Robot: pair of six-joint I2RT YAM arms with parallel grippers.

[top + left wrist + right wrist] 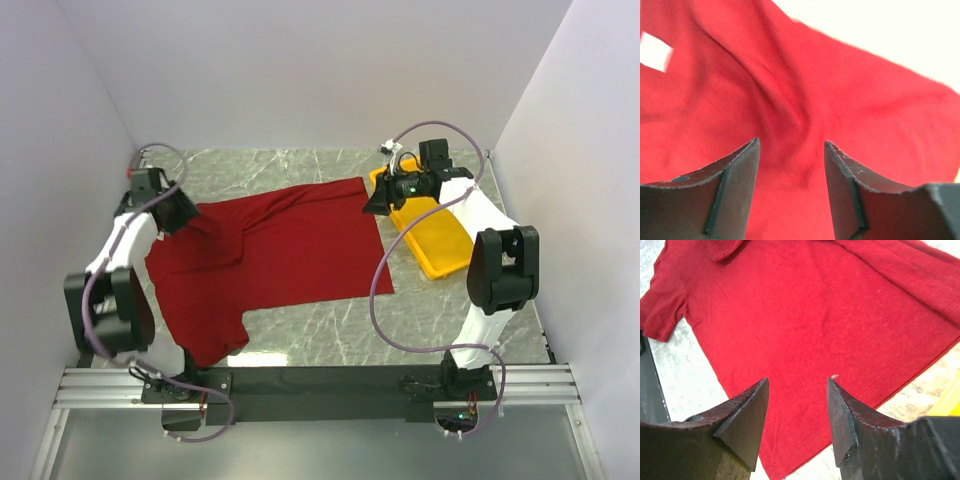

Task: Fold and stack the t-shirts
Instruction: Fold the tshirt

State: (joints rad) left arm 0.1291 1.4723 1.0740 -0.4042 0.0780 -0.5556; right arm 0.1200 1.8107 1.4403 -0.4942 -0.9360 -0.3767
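Note:
A dark red t-shirt (280, 255) lies spread on the marble table, its far long edge folded over toward the middle and bunched near its left end. My left gripper (180, 215) hovers over that bunched cloth, jaws open, red fabric (790, 115) below the gap and nothing held. A small white neck label (655, 50) shows at the upper left of the left wrist view. My right gripper (378, 200) hangs open above the shirt's far right corner; in its wrist view the hem (840, 425) runs under the fingertips (761, 386), and nothing is between them.
A yellow tray (432, 232) lies to the right of the shirt, under the right arm. White walls close in the table on three sides. A black rail (320, 380) carrying both arm bases runs along the near edge.

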